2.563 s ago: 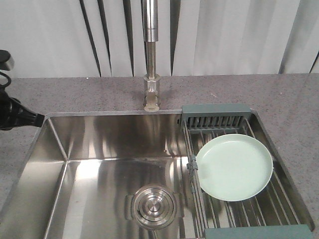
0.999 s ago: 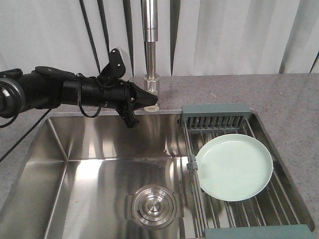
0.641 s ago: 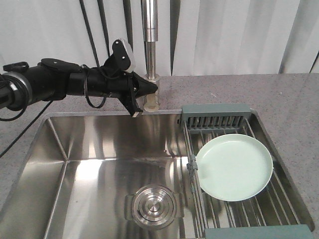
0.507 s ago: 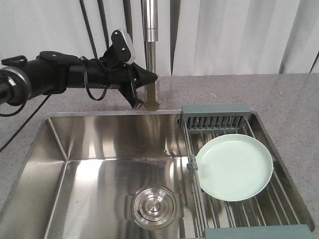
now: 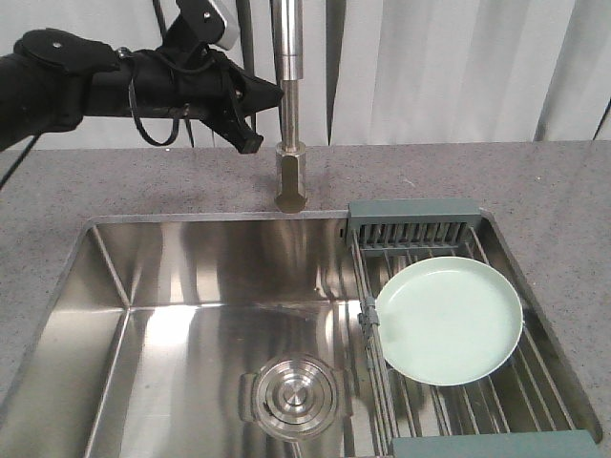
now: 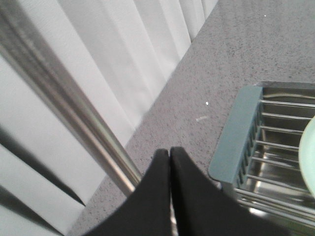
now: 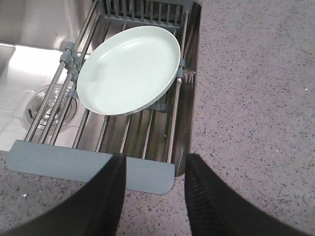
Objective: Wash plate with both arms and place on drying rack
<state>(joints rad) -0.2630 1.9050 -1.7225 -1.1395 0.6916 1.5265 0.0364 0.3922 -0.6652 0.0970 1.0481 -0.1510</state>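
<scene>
The pale mint-green plate (image 5: 450, 320) lies flat on the steel bars of the drying rack (image 5: 412, 221) over the right side of the sink; it also shows in the right wrist view (image 7: 129, 69) on the rack (image 7: 91, 167). My left arm reaches in from the upper left, its gripper (image 5: 272, 95) shut and empty, its tip next to the faucet stem (image 5: 289, 95). In the left wrist view the shut gripper (image 6: 170, 151) is beside the faucet tube (image 6: 64, 105). My right gripper (image 7: 155, 164) is open and empty above the rack's near end piece.
A steel sink (image 5: 191, 315) with a round drain (image 5: 294, 396) fills the middle. Grey speckled counter (image 5: 554, 191) surrounds it. White curtains hang behind the faucet. The rack's slotted end piece (image 6: 236, 132) lies to the right of the faucet.
My left arm came in from the left over the sink's back edge, then rose and drew back a little left from the faucet stem. The plate stays still on the rack.
</scene>
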